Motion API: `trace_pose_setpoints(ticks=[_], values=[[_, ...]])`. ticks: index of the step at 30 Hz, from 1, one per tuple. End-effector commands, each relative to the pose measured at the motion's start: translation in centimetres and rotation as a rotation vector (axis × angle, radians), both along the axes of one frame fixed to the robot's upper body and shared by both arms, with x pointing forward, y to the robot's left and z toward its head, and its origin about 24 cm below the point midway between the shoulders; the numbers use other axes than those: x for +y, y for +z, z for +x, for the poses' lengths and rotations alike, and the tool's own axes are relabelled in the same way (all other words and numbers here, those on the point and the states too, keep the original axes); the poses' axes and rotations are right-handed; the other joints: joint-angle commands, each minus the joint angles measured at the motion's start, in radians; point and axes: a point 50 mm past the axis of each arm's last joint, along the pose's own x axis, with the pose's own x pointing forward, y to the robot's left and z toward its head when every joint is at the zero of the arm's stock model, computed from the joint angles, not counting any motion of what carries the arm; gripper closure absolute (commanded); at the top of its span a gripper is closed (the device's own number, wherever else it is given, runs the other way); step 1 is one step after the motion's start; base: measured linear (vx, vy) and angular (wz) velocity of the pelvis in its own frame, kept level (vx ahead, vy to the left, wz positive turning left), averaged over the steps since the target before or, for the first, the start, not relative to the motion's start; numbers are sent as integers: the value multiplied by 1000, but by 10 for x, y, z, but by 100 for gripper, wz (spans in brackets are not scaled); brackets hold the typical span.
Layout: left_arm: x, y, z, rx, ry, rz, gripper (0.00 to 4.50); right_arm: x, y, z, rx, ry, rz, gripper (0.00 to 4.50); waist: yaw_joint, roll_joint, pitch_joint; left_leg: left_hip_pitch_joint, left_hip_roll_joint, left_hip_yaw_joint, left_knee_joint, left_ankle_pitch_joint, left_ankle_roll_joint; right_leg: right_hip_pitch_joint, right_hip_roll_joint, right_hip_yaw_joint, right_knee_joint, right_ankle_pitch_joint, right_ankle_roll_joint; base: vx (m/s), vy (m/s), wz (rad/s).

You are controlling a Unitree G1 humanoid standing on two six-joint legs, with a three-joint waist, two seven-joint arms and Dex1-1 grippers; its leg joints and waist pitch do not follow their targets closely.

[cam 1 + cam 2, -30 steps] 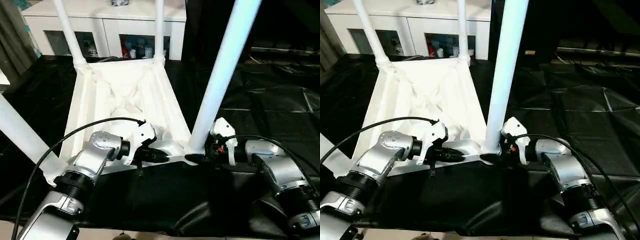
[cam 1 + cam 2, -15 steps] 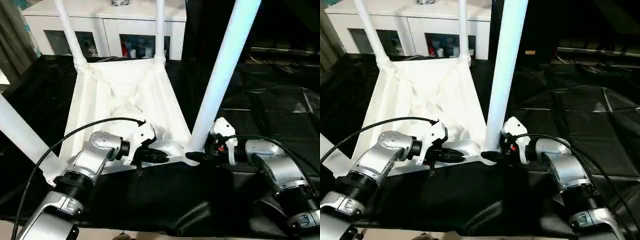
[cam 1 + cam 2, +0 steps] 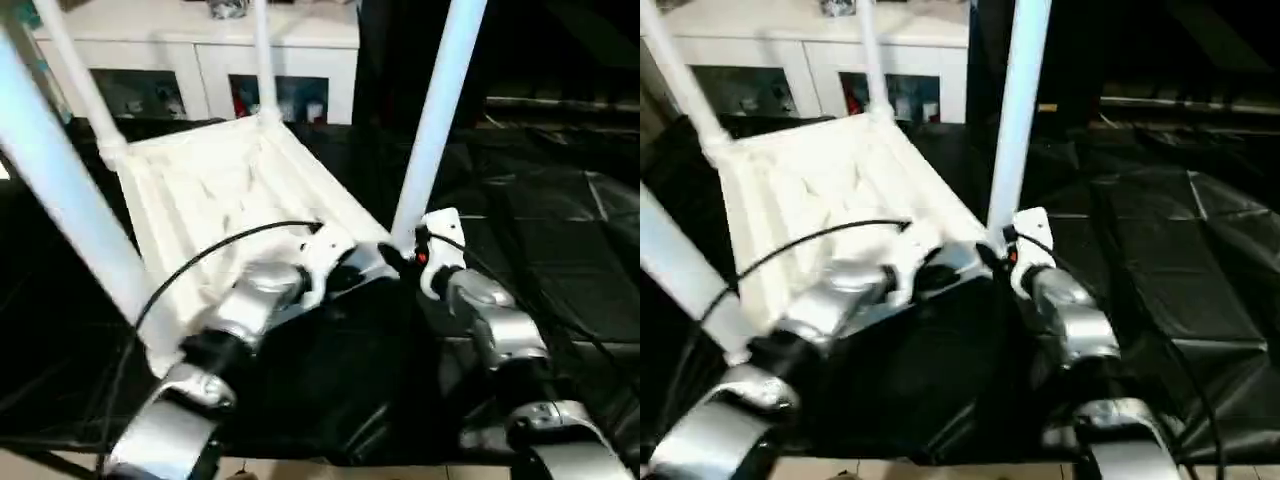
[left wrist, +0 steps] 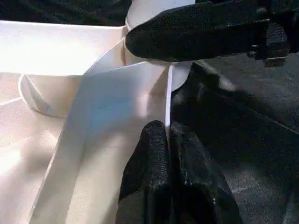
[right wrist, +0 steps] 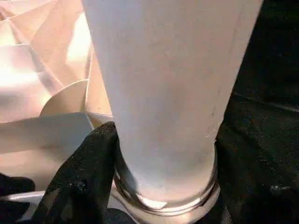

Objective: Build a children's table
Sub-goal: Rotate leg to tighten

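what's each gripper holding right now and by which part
The left gripper pinches the thin near edge of the upturned table top. The right gripper clasps the near right leg at its base, by the socket.

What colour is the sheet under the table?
Black sheet, clearest in the left eye view.

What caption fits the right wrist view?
Right gripper closed around the base of a white table leg seated in its corner socket.
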Motion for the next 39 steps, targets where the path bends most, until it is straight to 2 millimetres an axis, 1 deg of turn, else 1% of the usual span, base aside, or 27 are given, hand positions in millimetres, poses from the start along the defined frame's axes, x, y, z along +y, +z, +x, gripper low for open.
trace_pose_setpoints(ticks=[1,3,4,7,9,10,11,12,13,15,16,17,18,19,20,21,24,26,28,29,30,33,34,35,36,37,39], values=[[-24,7,-2,-39,-41,-36,450,34,-13,-10,65,135,44,124,1,-12,-59,2,29,-9,-73,-172,42,49,-62,42,-87,-254,-183,0,0,0],[-22,7,-2,-36,-47,-37,450,32,-11,-9,58,144,57,101,1,-13,-59,3,29,-9,-72,-169,49,49,-63,42,-86,-245,-187,0,0,0],[-20,8,-1,-40,-50,-35,450,30,-9,-9,45,151,50,101,1,-11,-58,4,31,-9,-73,-175,51,47,-63,42,-87,-248,-190,0,0,0],[-13,8,-1,-37,-72,-35,450,24,-5,-8,22,190,34,66,1,-11,-58,2,30,-9,-73,-180,51,50,-64,42,-87,-253,-189,0,0,0],[-9,9,-1,-41,-93,-37,450,20,-2,-8,17,220,38,66,1,-11,-59,2,31,-9,-73,-182,56,51,-64,41,-86,-248,-192,0,0,0],[-1,10,-3,-36,-126,-43,450,13,4,-10,12,304,35,66,0,-9,-58,1,30,-9,-73,-179,59,52,-63,41,-86,-237,-196,0,0,0],[8,11,-5,-44,-173,-42,450,4,9,-14,-1,409,-6,66,3,-11,-60,2,31,-10,-71,-175,68,55,-63,41,-84,-222,-198,0,0,0],[12,12,-6,-40,-194,-41,450,-1,12,-16,-4,449,-17,66,4,-11,-61,-3,32,-9,-68,-150,81,58,-64,43,-78,-176,-207,0,0,0],[19,12,-8,-31,-226,-40,450,-8,16,-20,-3,510,-31,66,4,-9,-60,-3,33,-10,-69,-146,85,57,-64,42,-77,-165,-213,0,0,0],[26,16,-13,-21,-295,-66,450,-17,20,-24,4,569,-49,66,4,-11,-62,-3,37,-10,-67,-130,101,59,-65,42,-68,-121,-237,0,0,0],[28,17,-15,-13,-322,-80,450,-20,21,-25,8,586,-58,66,3,-11,-63,-5,35,-9,-65,-121,106,58,-63,42,-67,-110,-242,0,0,0],[29,17,-15,-12,-323,-81,450,-20,21,-25,9,587,-58,66,3,-10,-62,-3,36,-8,-66,-122,107,56,-62,42,-68,-108,-247,0,0,0],[33,20,-19,-1,-367,-96,450,-24,21,-28,22,622,-72,66,3,-10,-62,0,38,-7,-66,-131,105,54,-64,41,-67,-119,-259,0,0,0],[34,20,-20,5,-382,-95,450,-25,21,-29,28,637,-77,66,3,-9,-61,0,39,-8,-67,-133,104,54,-64,41,-68,-125,-260,0,0,0],[36,21,-22,10,-399,-92,450,-27,21,-31,37,656,-84,66,5,-5,-61,5,41,-5,-66,-136,101,49,-63,42,-68,-128,-263,0,0,0],[38,21,-23,12,-414,-91,450,-28,20,-33,50,680,-87,66,8,-6,-61,6,42,-5,-67,-138,98,49,-62,43,-67,-124,-268,0,0,0],[41,21,-24,21,-431,-92,450,-27,18,-35,69,708,-87,66,16,-6,-60,6,42,-4,-67,-136,93,50,-62,43,-66,-118,-266,0,0,0],[42,21,-25,29,-439,-92,450,-25,16,-36,77,722,-85,66,22,-6,-60,6,41,-4,-68,-142,84,49,-63,44,-66,-125,-262,0,0,0],[43,21,-26,29,-437,-89,450,-24,16,-36,78,727,-80,100,23,-7,-60,5,40,-5,-68,-143,78,51,-64,44,-67,-139,-256,0,0,0],[43,21,-25,31,-436,-88,450,-23,16,-37,80,733,-74,103,24,-7,-61,5,40,-6,-68,-138,75,52,-64,44,-66,-137,-252,0,0,0],[44,21,-25,31,-435,-87,450,-22,15,-37,82,738,-71,103,23,-5,-61,4,40,-6,-68,-136,75,52,-64,44,-66,-131,-252,0,0,0],[44,21,-25,32,-435,-88,450,-21,14,-37,86,746,-67,141,23,-6,-61,4,39,-6,-68,-135,75,52,-63,43,-65,-123,-253,0,0,0],[44,21,-25,34,-435,-89,450,-21,14,-37,90,748,-66,141,24,-4,-61,5,39,-6,-68,-135,74,52,-63,43,-66,-125,-254,0,0,0],[45,21,-25,35,-434,-88,450,-21,13,-38,93,752,-66,146,24,0,-62,5,39,-6,-67,-135,73,52,-63,44,-64,-120,-255,0,0,0],[45,21,-25,35,-434,-88,450,-21,12,-38,94,752,-66,150,23,-2,-62,5,39,-5,-67,-136,73,52,-63,44,-66,-118,-255,0,0,0],[45,20,-26,37,-433,-87,450,-22,11,-38,98,751,-69,167,24,-2,-62,5,39,-6,-67,-134,73,52,-63,43,-65,-113,-257,0,0,0],[46,20,-25,34,-422,-77,450,-22,9,-38,101,732,-70,171,24,-4,-62,5,39,-6,-67,-136,73,53,-62,43,-65,-114,-257,0,0,0]])
